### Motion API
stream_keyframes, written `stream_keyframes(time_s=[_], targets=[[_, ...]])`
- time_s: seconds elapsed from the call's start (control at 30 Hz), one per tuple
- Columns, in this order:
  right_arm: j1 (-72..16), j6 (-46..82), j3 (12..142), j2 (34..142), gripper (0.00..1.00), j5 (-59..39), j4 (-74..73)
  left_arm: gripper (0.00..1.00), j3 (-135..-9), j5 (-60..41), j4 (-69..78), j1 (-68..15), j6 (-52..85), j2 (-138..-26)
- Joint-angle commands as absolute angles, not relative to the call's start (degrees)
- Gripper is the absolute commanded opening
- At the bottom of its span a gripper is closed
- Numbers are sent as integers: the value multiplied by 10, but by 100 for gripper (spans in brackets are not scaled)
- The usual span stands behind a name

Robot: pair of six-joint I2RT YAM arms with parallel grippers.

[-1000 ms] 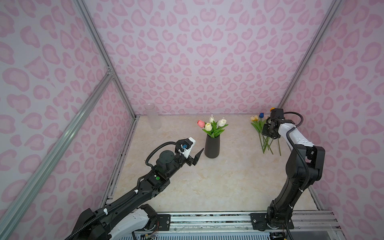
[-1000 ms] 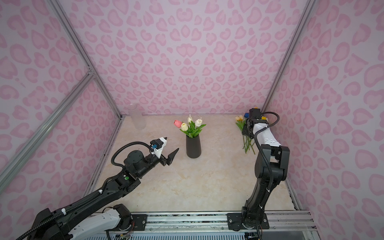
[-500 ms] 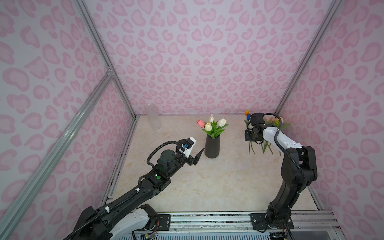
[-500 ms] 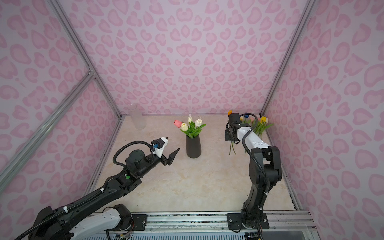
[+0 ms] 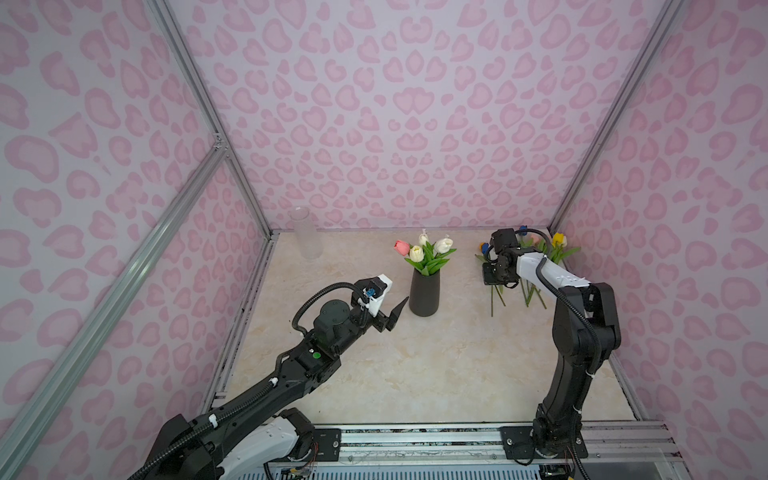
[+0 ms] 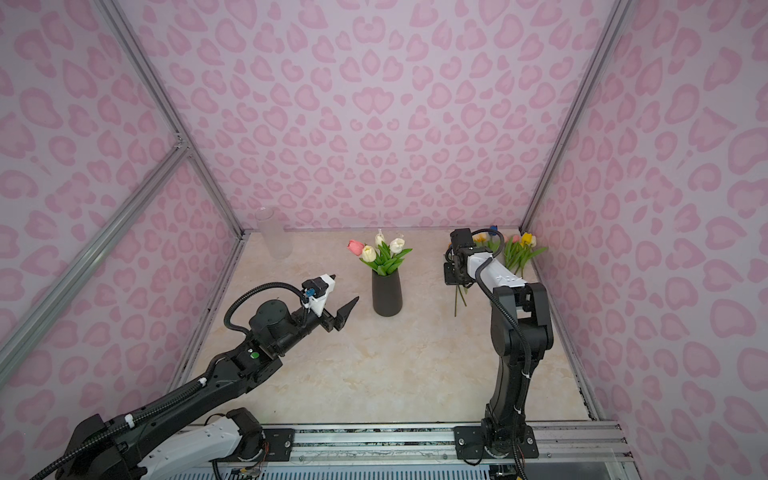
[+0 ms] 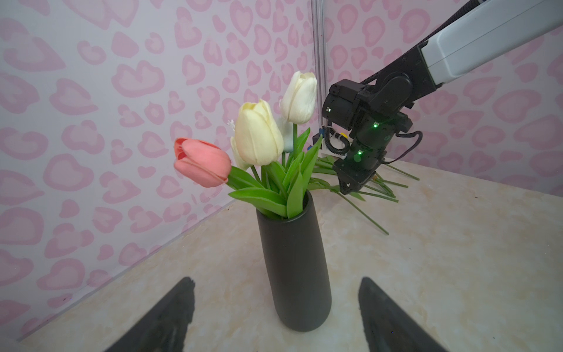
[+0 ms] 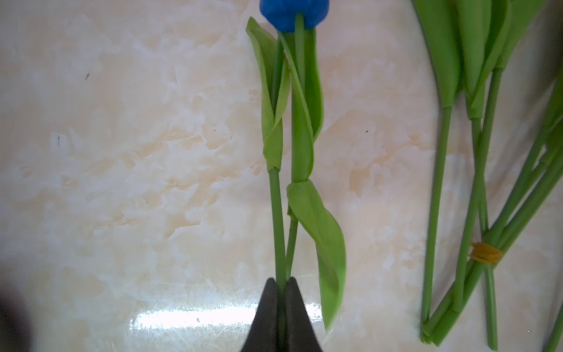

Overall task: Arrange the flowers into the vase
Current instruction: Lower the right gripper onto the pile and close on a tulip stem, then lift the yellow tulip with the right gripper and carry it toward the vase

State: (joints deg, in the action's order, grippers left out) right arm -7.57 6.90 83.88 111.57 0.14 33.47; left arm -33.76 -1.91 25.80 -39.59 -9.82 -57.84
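Jaws of the right gripper (image 8: 281, 282) stand almost together, pinching two thin green stems (image 8: 277, 219) between their dark tips, while the jaws of the left gripper (image 7: 276, 283) are spread wide and hold nothing. Around both rise pink-patterned walls (image 5: 374, 104), and beneath them lies the cream marbled table (image 5: 415, 365). Upright just ahead of the left jaws, in line with the gap between them and clear of both tips, stands the black vase (image 5: 424, 297), well apart from the right jaws. A frosted bottle (image 5: 307, 237) stands by the back wall, well away from either pair of jaws. Some of the flowers are already in the vase: a pink tulip (image 7: 202, 163) leaning outward, a cream tulip (image 7: 259, 134) and a white tulip (image 7: 300, 97) above it, green leaves fanning over the rim. The rest, a loose bunch (image 8: 475, 183), lies flat on the table just beside the right jaws, with a strip of bare table between it and the pinched stems; a yellow head (image 5: 559, 239) shows at its far end in a top view. The two pinched stems run straight out from the right tips, one ending in a blue tulip (image 8: 294, 12) at the edge of the wrist view; the other's orange head is past it, out of that view. Smallest of all, an orange rubber band (image 8: 486, 252) binds several stems of the bunch.
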Motion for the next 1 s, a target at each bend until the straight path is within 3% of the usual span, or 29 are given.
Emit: stream_keyframes(time_s=[0.0,0.13,0.2,0.3,0.63,0.9,0.97], targets=[[-76,65,834,1120,6,0,328,86,-344,-23,273,-396,-93,-581],[-76,67,824,1110,9,-9,323,86,-355,-28,263,-396,-97,-587],[-76,66,820,1098,3,-12,321,86,-353,-28,268,-396,-95,-585],[-74,67,818,1091,16,-16,318,86,-354,-27,271,-396,-96,-590],[-81,54,863,1176,32,-20,315,86,-369,-34,270,-396,-102,-602],[-81,47,915,1243,34,6,334,86,-362,-21,267,-396,-110,-590],[-80,47,918,1252,29,8,333,86,-360,-17,265,-396,-112,-586]])
